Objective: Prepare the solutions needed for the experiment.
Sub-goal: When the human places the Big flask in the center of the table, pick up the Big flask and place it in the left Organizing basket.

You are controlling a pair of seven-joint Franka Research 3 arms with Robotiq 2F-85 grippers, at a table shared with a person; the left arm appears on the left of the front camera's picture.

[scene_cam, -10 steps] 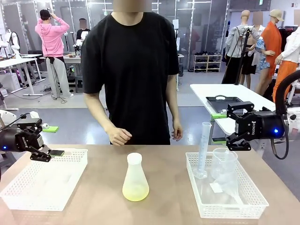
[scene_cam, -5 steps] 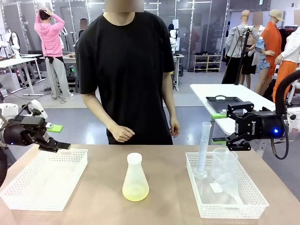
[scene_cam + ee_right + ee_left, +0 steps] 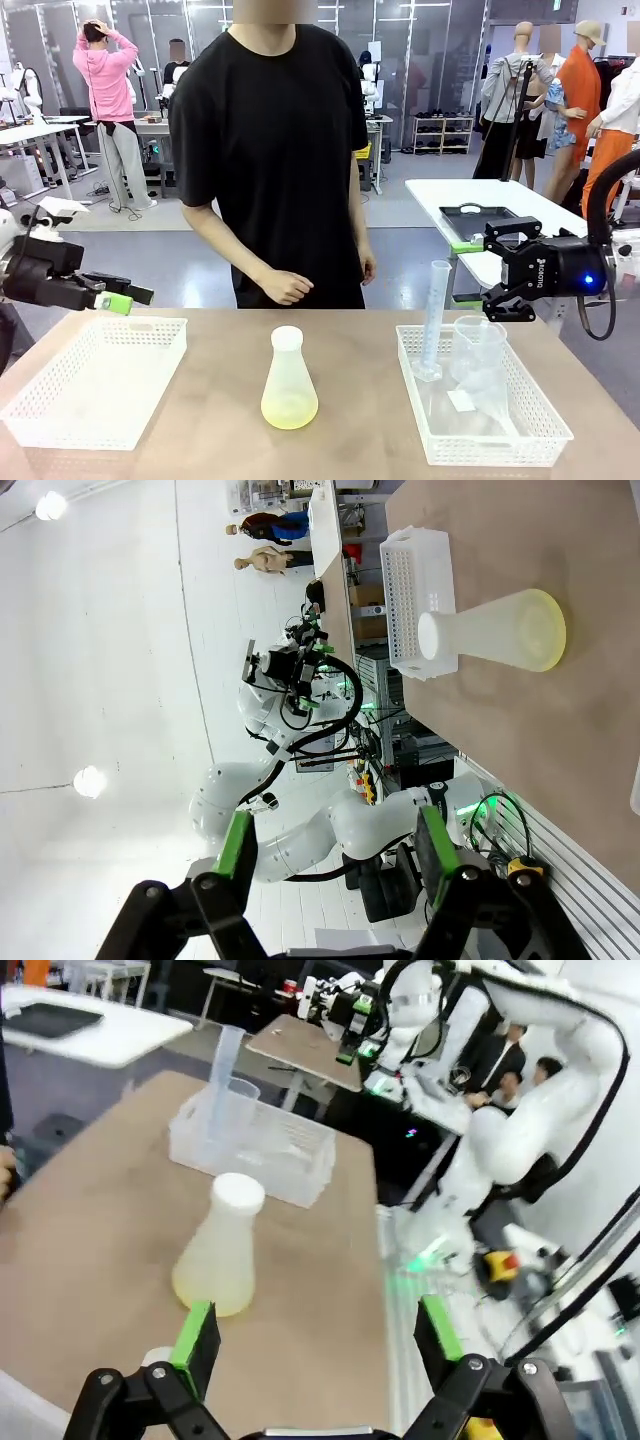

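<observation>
Grasp the Erlenmeyer flask at its neck and keep it upright. It stands mid-counter, between the left basket and the right basket. The solution is a shallow, clear, pale yellow-green layer in its base. Farther back, the left hand and the right hand hang released and empty.

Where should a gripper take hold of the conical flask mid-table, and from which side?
Probably the narrow neck, approached level from the side: the flask stands upright and free, its cone flares wide lower down, and the yellowish liquid sits at the bottom.
</observation>
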